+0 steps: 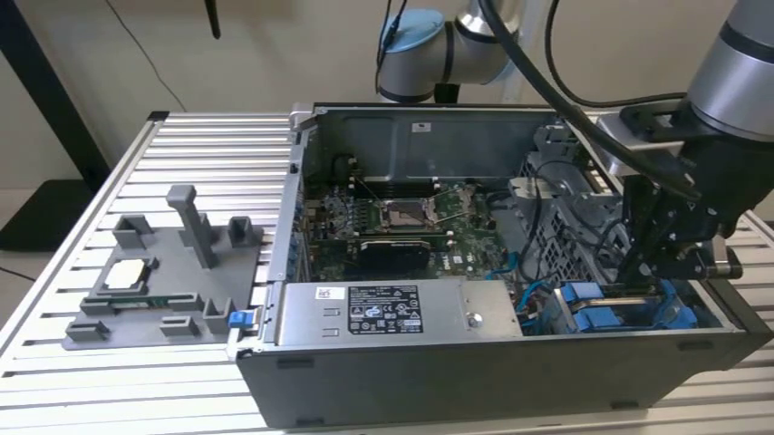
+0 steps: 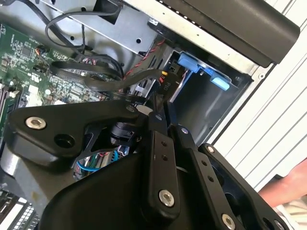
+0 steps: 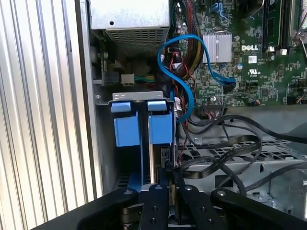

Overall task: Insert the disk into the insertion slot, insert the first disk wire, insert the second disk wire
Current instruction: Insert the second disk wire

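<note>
The open computer case [image 1: 484, 381] lies on the slatted table. In its corner at the exterior view's right, the grey drive cage holds the insertion slot [image 3: 144, 98], where blue disk carrier tabs [image 3: 127, 125] sit; they also show as blue carrier tabs [image 1: 593, 308] and a blue tab [image 2: 199, 69]. My gripper [image 1: 641, 272] reaches down into that corner. In both wrist views the gripper [image 3: 170, 175] has its fingers pressed together on a black disk wire connector [image 3: 165, 158] right beside the carriers. From the connector [image 2: 162, 86], beyond the gripper [image 2: 160, 114], a flat black wire [image 2: 96, 79] runs off.
A blue cable [image 3: 180, 72] loops over the motherboard [image 3: 249, 62] near the cage. The power supply [image 1: 387, 308] fills the case front. A grey parts fixture [image 1: 158, 281] lies on the table at the exterior view's left. A person's hand [image 2: 288, 187] shows beside the case.
</note>
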### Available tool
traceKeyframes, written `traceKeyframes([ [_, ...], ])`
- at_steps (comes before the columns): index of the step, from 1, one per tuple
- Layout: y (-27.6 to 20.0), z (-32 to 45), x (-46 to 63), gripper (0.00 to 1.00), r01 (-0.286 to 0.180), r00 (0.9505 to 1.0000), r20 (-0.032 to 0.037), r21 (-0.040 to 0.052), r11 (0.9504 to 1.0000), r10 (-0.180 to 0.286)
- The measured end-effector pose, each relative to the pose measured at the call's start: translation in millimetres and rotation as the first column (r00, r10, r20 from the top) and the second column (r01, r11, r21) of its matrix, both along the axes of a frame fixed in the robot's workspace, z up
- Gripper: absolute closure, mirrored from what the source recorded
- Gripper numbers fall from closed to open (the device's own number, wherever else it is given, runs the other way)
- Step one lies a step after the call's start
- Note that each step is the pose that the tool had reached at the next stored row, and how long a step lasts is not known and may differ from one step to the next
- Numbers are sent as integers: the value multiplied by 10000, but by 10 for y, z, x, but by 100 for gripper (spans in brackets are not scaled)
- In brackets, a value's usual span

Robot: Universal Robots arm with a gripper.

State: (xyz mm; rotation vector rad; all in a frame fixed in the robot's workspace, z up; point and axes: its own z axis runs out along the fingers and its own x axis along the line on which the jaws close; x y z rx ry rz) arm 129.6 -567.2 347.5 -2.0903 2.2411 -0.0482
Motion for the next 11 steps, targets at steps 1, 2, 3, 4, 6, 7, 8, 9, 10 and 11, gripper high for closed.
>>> traceKeyframes([
  [1,0,-2,0,100,0,10000,0,0,10000,0],
  [2,0,-2,0,100,0,10000,1,-1,10000,0],
  [3,-1,-2,0,100,-1,10000,1,0,10000,1],
  [4,-1,-3,0,100,-4,10000,1,1,10000,4],
  [6,-1,2,-1,100,-4,10000,1,15,10000,4],
  [7,-1,10,0,100,-4,10000,1,22,10000,4],
  [8,0,22,-1,100,-4,10000,1,25,10000,4],
  [9,-1,32,0,100,-4,10000,1,29,10000,4],
  [10,-1,38,-1,100,-4,10000,1,34,10000,4],
  [11,-1,40,0,100,-5,10000,1,36,10000,5],
])
